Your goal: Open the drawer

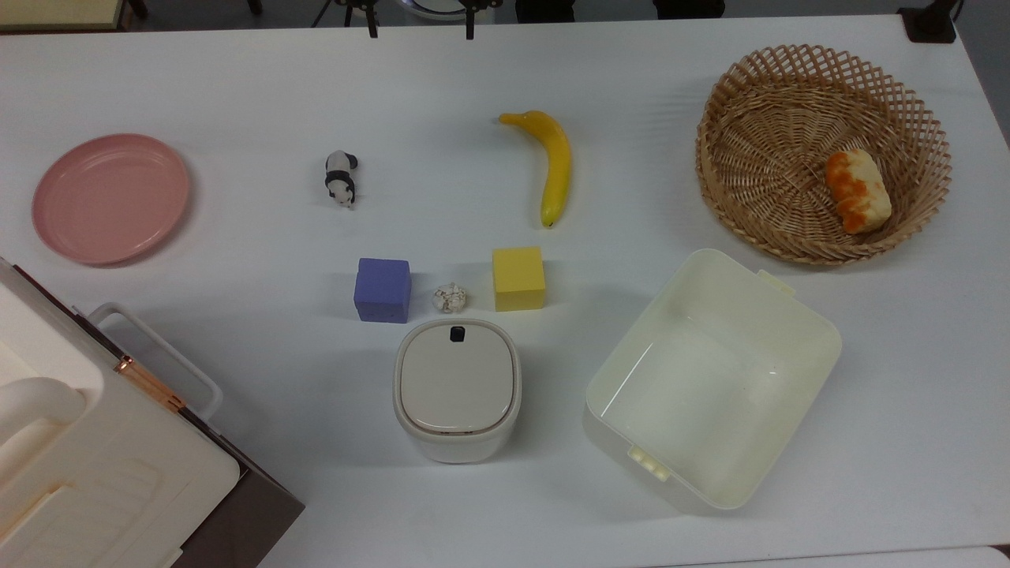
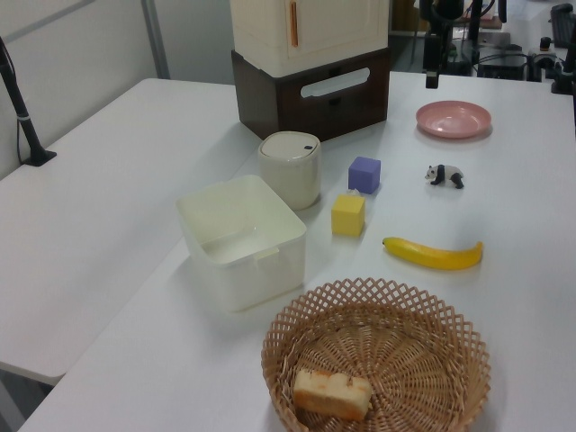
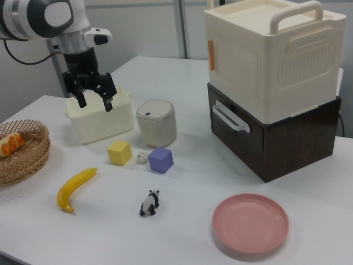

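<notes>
Four containers: we count a drawer, a bin, a lidded pot and a basket.
Drawer (image 3: 259, 132): we see it pushed in under the cream cabinet (image 3: 270, 55), white loop handle (image 3: 230, 117) forward, at 8 o'clock in the top view.
Wicker basket (image 1: 821, 79): holds an orange-crusted bread piece (image 1: 858, 191), at 2 o'clock.
Cream bin (image 1: 789, 312): nothing inside.
Lidded container (image 1: 457, 386): closed, black button on top.
Gripper (image 3: 94, 102): fingers spread, hovering high over the table's far side, pinching nothing.

Top view: plate (image 1: 110, 197) far left, drawer (image 1: 237, 505) below cabinet (image 1: 95, 465) near left. Panda (image 1: 341, 177), banana (image 1: 550, 162) centre far. Two cubes (image 1: 383, 289) flank pebble (image 1: 450, 297), container (image 1: 457, 388) nearer. Bin (image 1: 710, 379) right; basket (image 1: 821, 150) far right, bread (image 1: 858, 191) inside.
</notes>
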`<state>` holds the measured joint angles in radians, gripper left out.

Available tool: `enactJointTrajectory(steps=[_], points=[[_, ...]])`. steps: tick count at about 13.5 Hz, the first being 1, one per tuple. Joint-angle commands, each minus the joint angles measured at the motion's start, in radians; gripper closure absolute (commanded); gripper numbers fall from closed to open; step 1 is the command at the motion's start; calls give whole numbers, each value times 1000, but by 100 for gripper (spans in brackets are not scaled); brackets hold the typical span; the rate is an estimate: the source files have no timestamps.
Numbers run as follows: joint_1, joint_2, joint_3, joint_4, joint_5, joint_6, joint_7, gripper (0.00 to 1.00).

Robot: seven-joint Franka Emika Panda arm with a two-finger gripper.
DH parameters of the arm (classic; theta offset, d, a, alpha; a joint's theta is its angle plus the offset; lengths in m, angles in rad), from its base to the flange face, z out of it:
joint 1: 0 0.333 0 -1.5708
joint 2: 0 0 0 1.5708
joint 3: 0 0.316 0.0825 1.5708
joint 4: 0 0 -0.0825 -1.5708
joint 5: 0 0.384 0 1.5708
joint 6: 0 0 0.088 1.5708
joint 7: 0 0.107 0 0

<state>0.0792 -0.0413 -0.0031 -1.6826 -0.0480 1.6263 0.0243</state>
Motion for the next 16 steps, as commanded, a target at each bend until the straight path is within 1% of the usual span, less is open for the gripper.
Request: enactJointTrajectory(steps=[1,13,16], points=[[-6,-2,-3,1,0,16,8,0],[-6,-2,-3,3,0,17,8,0],[-7,3,-3,4,0,18,-10,0]])
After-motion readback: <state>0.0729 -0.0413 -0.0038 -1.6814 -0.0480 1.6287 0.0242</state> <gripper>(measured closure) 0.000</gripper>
